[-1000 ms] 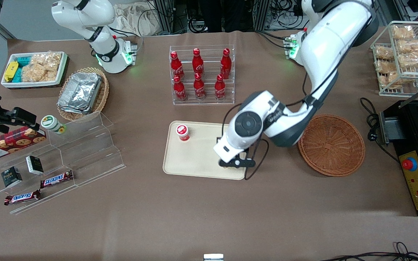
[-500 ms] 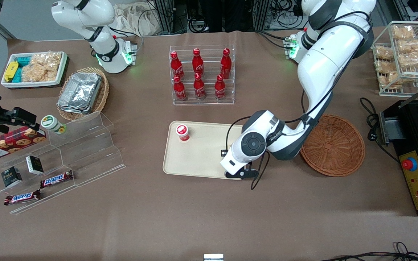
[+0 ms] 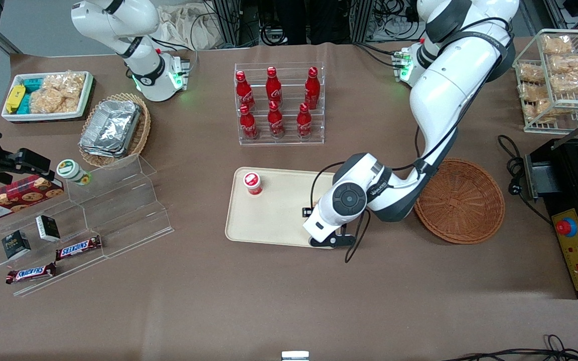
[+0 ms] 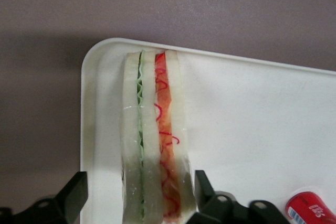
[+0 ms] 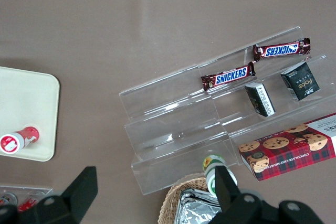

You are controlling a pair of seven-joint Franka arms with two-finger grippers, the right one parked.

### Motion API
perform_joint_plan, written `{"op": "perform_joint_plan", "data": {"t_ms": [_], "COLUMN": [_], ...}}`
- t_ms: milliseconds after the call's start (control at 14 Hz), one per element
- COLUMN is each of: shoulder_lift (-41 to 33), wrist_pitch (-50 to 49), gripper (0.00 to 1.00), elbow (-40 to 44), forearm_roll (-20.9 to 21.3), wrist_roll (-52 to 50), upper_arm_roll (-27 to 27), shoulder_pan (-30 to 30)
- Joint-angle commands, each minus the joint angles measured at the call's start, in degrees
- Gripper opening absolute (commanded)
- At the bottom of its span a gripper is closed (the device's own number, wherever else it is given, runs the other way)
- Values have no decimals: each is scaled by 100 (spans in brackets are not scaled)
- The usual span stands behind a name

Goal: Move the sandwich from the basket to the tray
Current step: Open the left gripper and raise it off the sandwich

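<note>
On the brown-clothed table, the flat cream plastic tray holds the clear-wrapped triangular sandwich in its corner; the left gripper straddles it, fingers apart.

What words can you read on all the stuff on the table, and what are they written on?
"SNICKERS": on each of the two candy bars on the clear stepped shelf.
"WALKERS": on the red tartan cookie box.
Small dark boxes, red cup, red bottles, green-lidded jar: print too small to read.
The sandwich on the tray, between the gripper fingers, shows no words.
</note>
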Motion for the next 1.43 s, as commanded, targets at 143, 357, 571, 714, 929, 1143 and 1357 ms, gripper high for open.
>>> {"op": "perform_joint_plan", "data": {"t_ms": [143, 357, 571, 714, 929, 1143, 1357], "shoulder_lift": [-908, -1928, -2658, -2932, -3213, -3643, -4004], "wrist_pitch": [-885, -1791, -2495, -2821, -3059, -3199, -3270], "gripper": [100, 100, 100, 100, 100, 100, 100], "elbow": [140, 140, 149, 132, 149, 114, 61], "forearm_roll": [117, 179, 311, 285, 241, -416, -874], "wrist_roll": [-737, -775, -486, -91, 777, 1701, 3044], "upper_arm_roll": [-21, -3, -38, -30, -12, 785, 1733], "shoulder_pan": [24, 111, 524, 726, 1078, 1087, 1087]}}
